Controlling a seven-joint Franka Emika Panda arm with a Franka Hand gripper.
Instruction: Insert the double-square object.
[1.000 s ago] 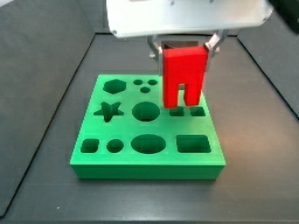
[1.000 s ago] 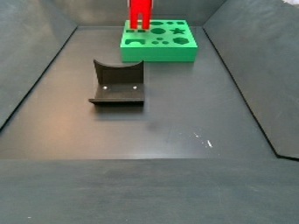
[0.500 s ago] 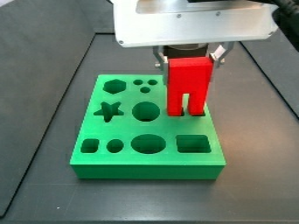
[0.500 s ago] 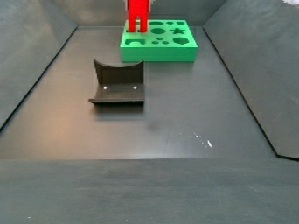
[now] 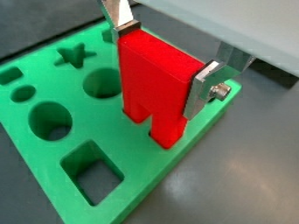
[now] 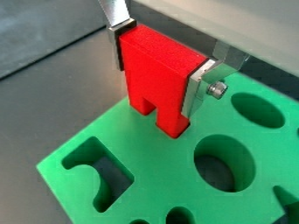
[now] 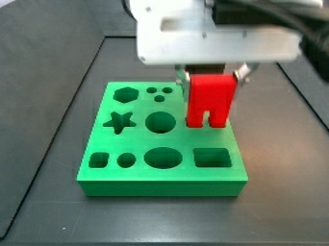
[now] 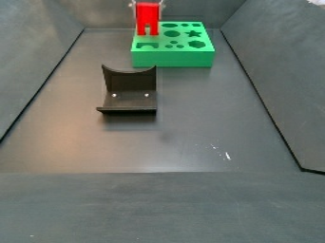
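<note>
My gripper (image 7: 213, 74) is shut on the double-square object (image 7: 210, 102), a bright red block with two square legs, held upright. It also shows in both wrist views (image 5: 158, 83) (image 6: 160, 79), clamped between the silver fingers (image 5: 207, 86) (image 6: 201, 86). Its legs reach down at the right edge of the green board (image 7: 129, 171), over the middle of that edge; I cannot tell how deep they sit in the holes there. In a side view the red block (image 8: 147, 19) stands at the middle of the left edge of the board (image 8: 178, 52).
The green board carries a star hole (image 7: 119, 122), a round hole (image 7: 162, 159), a square hole (image 7: 213, 156) and several smaller ones. The dark fixture (image 8: 127, 90) stands on the floor nearer the camera. Dark walls bound the floor.
The gripper has moved down with the red block; its legs have dropped lower against the green board and less of the block shows above it.
</note>
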